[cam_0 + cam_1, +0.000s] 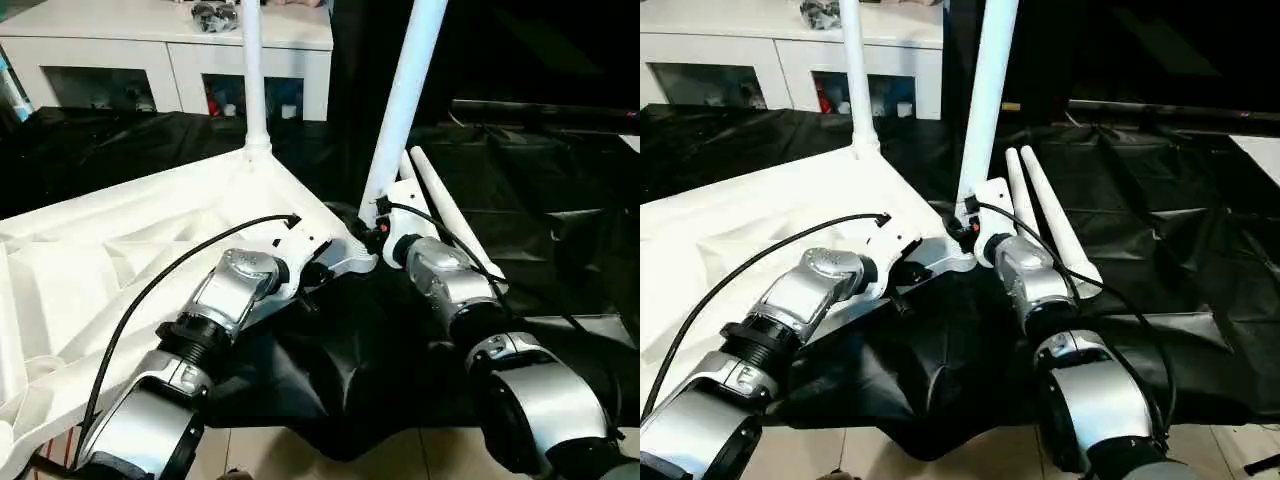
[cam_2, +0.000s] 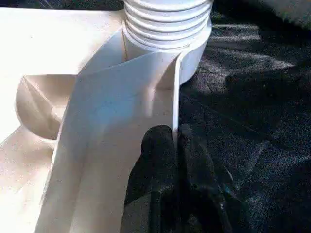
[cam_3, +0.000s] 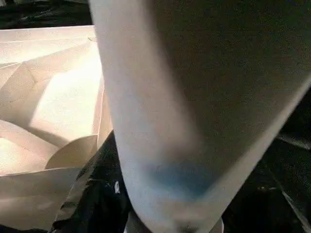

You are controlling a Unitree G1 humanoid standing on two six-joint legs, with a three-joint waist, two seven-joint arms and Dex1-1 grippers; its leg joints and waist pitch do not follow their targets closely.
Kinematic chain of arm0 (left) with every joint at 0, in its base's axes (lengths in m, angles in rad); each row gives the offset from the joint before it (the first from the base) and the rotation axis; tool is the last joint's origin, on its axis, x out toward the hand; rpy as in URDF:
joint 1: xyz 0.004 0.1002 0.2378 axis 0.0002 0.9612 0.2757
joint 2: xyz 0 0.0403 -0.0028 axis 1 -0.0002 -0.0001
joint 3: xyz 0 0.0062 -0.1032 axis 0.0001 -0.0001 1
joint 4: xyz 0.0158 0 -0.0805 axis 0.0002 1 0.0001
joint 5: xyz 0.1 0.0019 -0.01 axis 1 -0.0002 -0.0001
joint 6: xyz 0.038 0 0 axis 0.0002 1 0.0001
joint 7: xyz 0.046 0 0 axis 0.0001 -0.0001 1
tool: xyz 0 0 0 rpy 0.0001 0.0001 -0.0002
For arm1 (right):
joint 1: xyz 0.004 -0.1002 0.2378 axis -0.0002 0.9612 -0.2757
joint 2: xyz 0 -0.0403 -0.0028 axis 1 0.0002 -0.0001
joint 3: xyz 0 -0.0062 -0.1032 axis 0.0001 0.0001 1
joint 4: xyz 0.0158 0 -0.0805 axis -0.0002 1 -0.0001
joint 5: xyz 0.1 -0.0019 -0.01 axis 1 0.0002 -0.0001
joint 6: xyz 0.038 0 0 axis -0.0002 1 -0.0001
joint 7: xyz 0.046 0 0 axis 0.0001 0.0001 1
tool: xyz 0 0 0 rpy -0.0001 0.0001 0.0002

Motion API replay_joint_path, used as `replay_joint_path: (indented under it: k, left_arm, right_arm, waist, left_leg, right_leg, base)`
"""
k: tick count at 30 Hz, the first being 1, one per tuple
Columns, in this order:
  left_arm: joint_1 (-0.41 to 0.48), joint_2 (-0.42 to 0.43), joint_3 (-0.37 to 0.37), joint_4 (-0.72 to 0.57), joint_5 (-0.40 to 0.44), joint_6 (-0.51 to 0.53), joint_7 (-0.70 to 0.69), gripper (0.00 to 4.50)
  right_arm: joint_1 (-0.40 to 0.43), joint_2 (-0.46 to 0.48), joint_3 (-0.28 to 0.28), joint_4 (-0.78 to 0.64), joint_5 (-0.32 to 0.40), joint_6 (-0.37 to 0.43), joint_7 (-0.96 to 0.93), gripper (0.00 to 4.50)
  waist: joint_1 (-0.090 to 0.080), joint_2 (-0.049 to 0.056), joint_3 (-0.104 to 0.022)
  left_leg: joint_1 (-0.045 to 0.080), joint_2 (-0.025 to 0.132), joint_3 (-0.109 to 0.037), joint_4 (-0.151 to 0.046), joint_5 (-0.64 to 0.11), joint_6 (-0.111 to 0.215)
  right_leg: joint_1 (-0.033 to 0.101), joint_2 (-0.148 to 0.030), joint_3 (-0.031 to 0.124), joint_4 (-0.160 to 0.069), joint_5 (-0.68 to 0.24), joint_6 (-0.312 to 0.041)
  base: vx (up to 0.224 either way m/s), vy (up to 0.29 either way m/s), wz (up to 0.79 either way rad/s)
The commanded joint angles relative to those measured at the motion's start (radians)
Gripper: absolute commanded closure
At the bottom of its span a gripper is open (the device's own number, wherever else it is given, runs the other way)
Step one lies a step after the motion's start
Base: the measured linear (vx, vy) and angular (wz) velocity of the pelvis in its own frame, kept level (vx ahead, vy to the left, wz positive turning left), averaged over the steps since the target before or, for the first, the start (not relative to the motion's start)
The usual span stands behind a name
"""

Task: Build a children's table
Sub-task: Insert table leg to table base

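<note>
Head view: cabinet [image 1: 170, 45] behind legs [image 1: 405, 100].

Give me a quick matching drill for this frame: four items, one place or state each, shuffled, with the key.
Items
1. far leg
2. near leg
3. two spare legs
4. left gripper

States
A. lying flat on the black cloth
B. shut on the table top's edge
C. held by the right gripper, leaning
D. standing upright in a corner socket

Pairs: 1-D, 2-C, 3-A, 4-B
</note>
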Motion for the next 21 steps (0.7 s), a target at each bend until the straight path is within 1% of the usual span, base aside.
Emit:
replay_joint_path:
  k: [1, 2, 4, 6, 7, 8, 9, 12, 13, 14, 16, 17, 18, 19, 21]
  left_arm:
    - [-0.047, -0.018, 0.025, 0.009, 0.017, -0.009, 0.092, 4.50]
    - [-0.046, -0.020, 0.026, 0.006, 0.014, -0.013, 0.082, 4.50]
    - [-0.044, -0.020, 0.025, 0.002, 0.012, -0.014, 0.074, 4.50]
    - [-0.042, -0.019, 0.025, -0.003, 0.011, -0.013, 0.070, 4.50]
    - [-0.041, -0.018, 0.025, -0.005, 0.010, -0.012, 0.068, 4.50]
    - [-0.040, -0.017, 0.026, -0.007, 0.007, -0.015, 0.063, 4.50]
    - [-0.039, -0.017, 0.026, -0.008, 0.006, -0.016, 0.061, 4.50]
    - [-0.026, -0.005, 0.020, -0.032, -0.001, -0.044, 0.025, 4.50]
    - [-0.021, -0.002, 0.019, -0.042, -0.003, -0.043, 0.016, 4.50]
    - [-0.016, 0.003, 0.016, -0.051, -0.003, -0.048, 0.006, 4.50]
    - [0.000, 0.016, 0.006, -0.081, -0.004, -0.055, -0.022, 4.50]
    - [0.004, 0.019, 0.004, -0.088, -0.005, -0.056, -0.029, 4.50]
    - [0.016, 0.028, -0.001, -0.107, -0.008, -0.058, -0.046, 4.50]
    - [0.016, 0.028, -0.001, -0.107, -0.008, -0.058, -0.046, 4.50]
    - [0.037, 0.045, -0.006, -0.141, -0.013, -0.056, -0.072, 4.50]
  right_arm:
    - [0.063, 0.095, 0.043, 0.119, -0.022, 0.078, 0.047, 2.59]
    - [0.058, 0.095, 0.028, 0.121, -0.017, 0.078, 0.055, 2.59]
    - [0.052, 0.095, 0.014, 0.120, -0.008, 0.077, 0.062, 1.89]
    - [0.046, 0.096, 0.003, 0.119, 0.002, 0.078, 0.068, 1.89]
    - [0.043, 0.096, -0.003, 0.119, 0.007, 0.080, 0.072, 1.89]
    - [0.039, 0.096, -0.007, 0.117, 0.011, 0.079, 0.074, 1.73]
    - [0.038, 0.096, -0.008, 0.116, 0.012, 0.078, 0.076, 1.46]
    - [0.029, 0.096, -0.022, 0.105, 0.017, 0.071, 0.100, 1.37]
    - [0.027, 0.096, -0.026, 0.101, 0.016, 0.068, 0.108, 1.25]
    - [0.026, 0.096, -0.029, 0.099, 0.016, 0.065, 0.112, 1.10]
    - [0.023, 0.091, -0.032, 0.087, 0.016, 0.058, 0.133, 1.02]
    - [0.023, 0.090, -0.031, 0.084, 0.017, 0.056, 0.139, 0.92]
    - [0.023, 0.083, -0.026, 0.071, 0.018, 0.051, 0.161, 0.81]
    - [0.023, 0.083, -0.026, 0.071, 0.018, 0.051, 0.161, 0.81]
    - [0.032, 0.060, -0.011, 0.032, 0.012, 0.039, 0.218, 0.81]
  waist:
    - [-0.001, 0.011, -0.039]
    - [-0.001, 0.012, -0.039]
    - [-0.001, 0.012, -0.039]
    - [-0.001, 0.012, -0.039]
    - [-0.004, 0.017, -0.040]
    - [-0.006, 0.015, -0.040]
    - [-0.008, 0.013, -0.042]
    - [-0.010, 0.014, -0.041]
    - [-0.011, 0.018, -0.042]
    - [-0.010, 0.016, -0.043]
    - [-0.012, 0.016, -0.044]
    - [-0.013, 0.017, -0.045]
    - [-0.013, 0.017, -0.045]
    - [-0.014, 0.017, -0.046]
    - [-0.015, 0.019, -0.048]
  left_leg:
    - [0.015, 0.018, -0.007, -0.077, -0.396, -0.037]
    - [0.015, 0.017, -0.007, -0.078, -0.402, -0.037]
    - [0.015, 0.018, -0.008, -0.078, -0.405, -0.037]
    - [0.015, 0.018, -0.008, -0.079, -0.404, -0.037]
    - [0.011, 0.018, -0.011, -0.081, -0.396, -0.039]
    - [0.009, 0.018, -0.010, -0.082, -0.397, -0.038]
    - [0.008, 0.017, -0.010, -0.081, -0.386, -0.036]
    - [0.009, 0.018, -0.008, -0.080, -0.374, -0.030]
    - [0.008, 0.017, -0.007, -0.079, -0.370, -0.029]
    - [0.007, 0.017, -0.006, -0.078, -0.353, -0.025]
    - [0.002, 0.018, -0.006, -0.079, -0.330, -0.020]
    - [0.001, 0.019, -0.006, -0.079, -0.316, -0.019]
    - [0.003, 0.019, -0.005, -0.078, -0.308, -0.015]
    - [0.002, 0.019, -0.004, -0.077, -0.302, -0.013]
    - [0.002, 0.019, -0.003, -0.075, -0.267, -0.005]
  right_leg:
    - [0.010, -0.052, 0.039, -0.104, -0.321, -0.164]
    - [0.010, -0.052, 0.039, -0.105, -0.331, -0.161]
    - [0.009, -0.053, 0.039, -0.107, -0.343, -0.157]
    - [0.008, -0.054, 0.039, -0.109, -0.347, -0.156]
    - [0.012, -0.053, 0.038, -0.105, -0.331, -0.157]
    - [0.013, -0.051, 0.037, -0.106, -0.325, -0.156]
    - [0.014, -0.051, 0.037, -0.104, -0.303, -0.161]
    - [0.013, -0.050, 0.038, -0.102, -0.280, -0.173]
    - [0.013, -0.050, 0.039, -0.102, -0.268, -0.177]
    - [0.014, -0.050, 0.039, -0.100, -0.247, -0.183]
    - [0.019, -0.050, 0.038, -0.096, -0.222, -0.188]
    - [0.021, -0.050, 0.037, -0.094, -0.200, -0.193]
    - [0.020, -0.049, 0.037, -0.093, -0.182, -0.200]
    - [0.022, -0.048, 0.037, -0.092, -0.170, -0.203]
    - [0.025, -0.046, 0.036, -0.086, -0.107, -0.217]
  base:
    - [0.000, 0.000, 0.00]
    - [0.000, 0.000, 0.00]
    - [0.000, 0.000, 0.00]
    - [0.000, 0.000, 0.00]
    - [0.000, 0.000, 0.00]
    - [0.000, 0.000, 0.00]
    - [0.000, 0.000, 0.00]
    - [0.000, 0.000, 0.00]
    - [0.000, 0.000, 0.00]
    - [0.000, 0.000, 0.00]
    - [0.000, 0.000, 0.00]
    - [0.000, 0.000, 0.00]
    - [0.000, 0.000, 0.00]
    - [0.000, 0.000, 0.00]
    - [0.000, 0.000, 0.00]
